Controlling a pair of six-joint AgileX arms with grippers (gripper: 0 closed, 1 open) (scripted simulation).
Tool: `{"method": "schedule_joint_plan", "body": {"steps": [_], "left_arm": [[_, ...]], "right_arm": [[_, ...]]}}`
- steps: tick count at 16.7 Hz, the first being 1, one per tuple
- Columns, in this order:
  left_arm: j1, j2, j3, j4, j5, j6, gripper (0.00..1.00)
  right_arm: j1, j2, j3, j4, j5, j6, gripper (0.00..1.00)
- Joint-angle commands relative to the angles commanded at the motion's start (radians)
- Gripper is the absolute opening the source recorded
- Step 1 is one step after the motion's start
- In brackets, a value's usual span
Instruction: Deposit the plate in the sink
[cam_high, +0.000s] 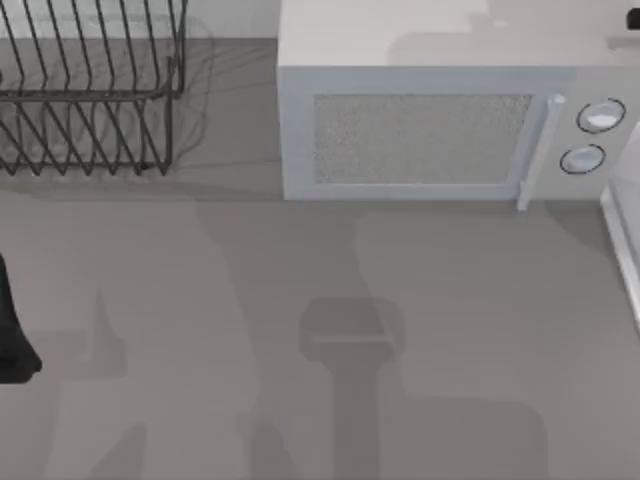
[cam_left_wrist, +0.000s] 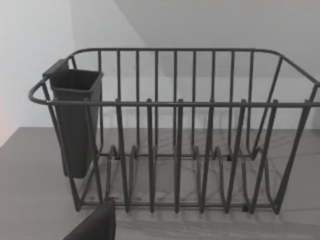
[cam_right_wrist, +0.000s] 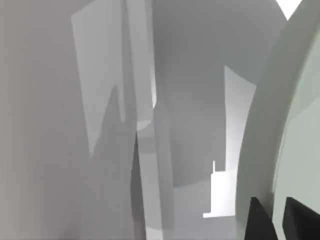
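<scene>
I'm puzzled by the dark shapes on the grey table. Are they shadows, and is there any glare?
Top view: soft arm-shaped shadows cross the table below the microwave. Left wrist view: the dish rack casts thin line shadows. Right wrist view: bright patches beside the plate.

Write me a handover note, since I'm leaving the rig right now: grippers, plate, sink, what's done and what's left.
Right gripper: shut on the rim of the plate, with pale walls close around it. I cannot tell whether it is inside the sink.
Left arm: parked at the table's left edge, facing the dish rack.
Sink: rim at the table's right edge.
Done: plate grasped.
Left: set it in the sink, release, withdraw.
</scene>
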Motion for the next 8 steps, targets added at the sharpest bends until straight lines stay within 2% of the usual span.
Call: {"method": "schedule_joint_plan", "body": {"steps": [3,8], "left_arm": [[0.000,0.000,0.000,0.000,0.000,0.000,1.00],[0.000,0.000,0.000,0.000,0.000,0.000,1.00]], "right_arm": [[-0.022,0.094,0.048,0.043,-0.024,-0.084,0.00],[-0.023,0.105,0.055,0.048,-0.028,-0.096,0.00]]}}
